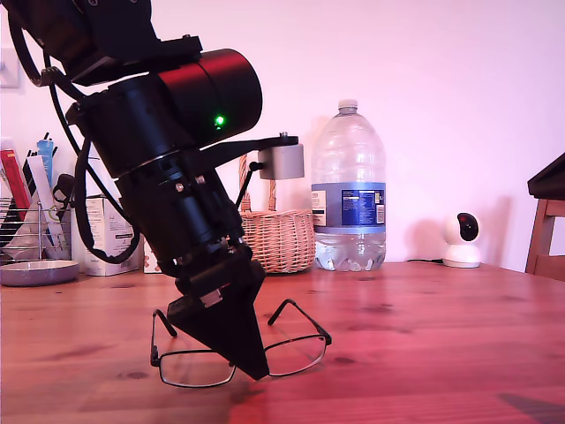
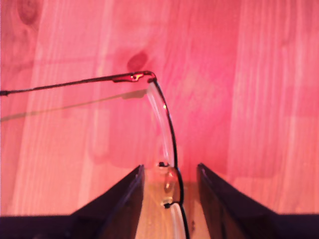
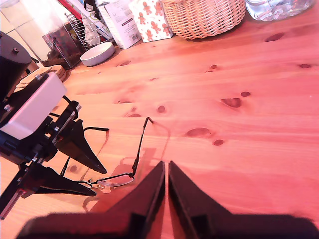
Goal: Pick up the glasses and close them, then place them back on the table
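The glasses (image 1: 296,355) stand on the table (image 1: 424,336) near its front edge, both temple arms unfolded and pointing toward the back. My first gripper (image 1: 256,371) points steeply down at their bridge. In the first wrist view its dark fingers (image 2: 124,199) are open on either side of the bridge and nose pads of the glasses (image 2: 167,119), touching neither. The second wrist view shows the first gripper (image 3: 99,181) at the glasses (image 3: 141,139). My second gripper (image 3: 166,164) hovers over the wood beside them, shut and empty.
Along the back wall stand a wicker basket (image 1: 281,238), a large water bottle (image 1: 349,190) and a small white camera (image 1: 461,238). A wire rack (image 1: 26,221), a bowl (image 1: 35,272) and boxes (image 1: 106,234) fill the exterior view's left. A chair (image 1: 547,230) stands at its right.
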`<state>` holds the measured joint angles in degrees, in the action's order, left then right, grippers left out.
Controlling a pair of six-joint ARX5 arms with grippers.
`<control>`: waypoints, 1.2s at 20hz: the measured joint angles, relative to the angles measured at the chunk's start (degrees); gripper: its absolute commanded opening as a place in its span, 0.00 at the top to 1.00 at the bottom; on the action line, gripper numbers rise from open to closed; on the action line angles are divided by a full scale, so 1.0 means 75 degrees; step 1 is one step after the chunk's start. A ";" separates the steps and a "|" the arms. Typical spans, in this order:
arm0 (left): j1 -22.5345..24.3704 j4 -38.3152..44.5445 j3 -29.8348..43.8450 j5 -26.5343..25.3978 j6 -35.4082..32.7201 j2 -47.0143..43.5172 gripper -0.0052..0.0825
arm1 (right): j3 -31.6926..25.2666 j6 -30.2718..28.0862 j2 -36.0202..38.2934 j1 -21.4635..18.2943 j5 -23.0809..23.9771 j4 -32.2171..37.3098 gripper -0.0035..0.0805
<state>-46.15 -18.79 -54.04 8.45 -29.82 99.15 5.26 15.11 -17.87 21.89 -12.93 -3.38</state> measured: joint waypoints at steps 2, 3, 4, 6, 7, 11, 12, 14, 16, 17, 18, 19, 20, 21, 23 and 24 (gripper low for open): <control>0.0000 -0.0003 0.0000 0.0006 0.0000 0.0015 0.60 | 0.0000 0.0000 0.0000 0.0000 -0.0003 -0.0003 0.97; 0.0000 -0.0006 -0.0003 0.0006 0.0000 0.0058 0.60 | 0.0000 0.0000 0.0000 0.0000 -0.0003 0.0000 0.97; 0.0000 -0.0023 -0.0003 0.0003 0.0000 0.0137 0.60 | 0.0000 0.0000 0.0000 0.0000 -0.0003 0.0000 0.97; 0.0003 -0.0017 -0.0029 0.0006 -0.0012 0.0198 0.67 | 0.0000 0.0000 0.0000 0.0000 -0.0003 0.0000 0.97; 0.0000 -0.0029 -0.0029 0.0006 -0.0015 0.0198 0.70 | 0.0000 0.0000 0.0000 0.0000 -0.0003 -0.0003 0.97; 0.0000 -0.0044 -0.0029 0.0029 -0.0020 0.0198 0.80 | 0.0000 0.0000 0.0000 0.0000 -0.0003 -0.0003 0.97; 0.0000 -0.0047 -0.0029 0.0029 -0.0020 0.0198 0.83 | 0.0000 0.0000 0.0000 0.0000 -0.0003 -0.0003 0.97; 0.0000 -0.0050 -0.0029 0.0026 -0.0023 0.0198 0.88 | 0.0000 0.0000 0.0000 0.0000 -0.0003 -0.0003 0.97; 0.0000 -0.0029 -0.0029 0.0000 -0.0029 0.0198 0.92 | 0.0000 0.0000 0.0000 0.0000 -0.0003 -0.0003 0.97; 0.0000 -0.0026 -0.0029 0.0000 -0.0032 0.0198 0.93 | 0.0000 0.0000 0.0000 0.0000 -0.0003 -0.0003 0.97; 0.0000 -0.0026 -0.0029 -0.0003 -0.0052 0.0198 0.94 | 0.0000 0.0000 0.0000 0.0000 -0.0003 -0.0003 0.97; 0.0000 -0.0029 -0.0029 -0.0003 -0.0070 0.0198 0.94 | 0.0000 0.0000 0.0000 0.0000 -0.0003 -0.0003 0.97; 0.0000 -0.0041 -0.0032 -0.0003 -0.0082 0.0198 0.94 | 0.0000 0.0000 0.0000 0.0000 -0.0003 -0.0003 0.97; 0.0000 -0.0079 -0.0044 -0.0006 -0.0082 0.0198 0.94 | 0.0000 0.0000 0.0000 0.0000 -0.0003 -0.0003 0.97; 0.0000 -0.0224 -0.0096 -0.0038 -0.0093 0.0198 0.94 | 0.0000 0.0000 0.0000 0.0000 -0.0003 -0.0003 0.97; 0.0000 -0.0291 -0.0131 -0.0052 -0.0099 0.0198 0.94 | 0.0000 0.0000 0.0000 0.0000 -0.0003 -0.0003 0.97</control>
<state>-46.15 -20.97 -55.02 8.05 -30.57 100.64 5.26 15.11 -17.87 21.89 -12.95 -3.40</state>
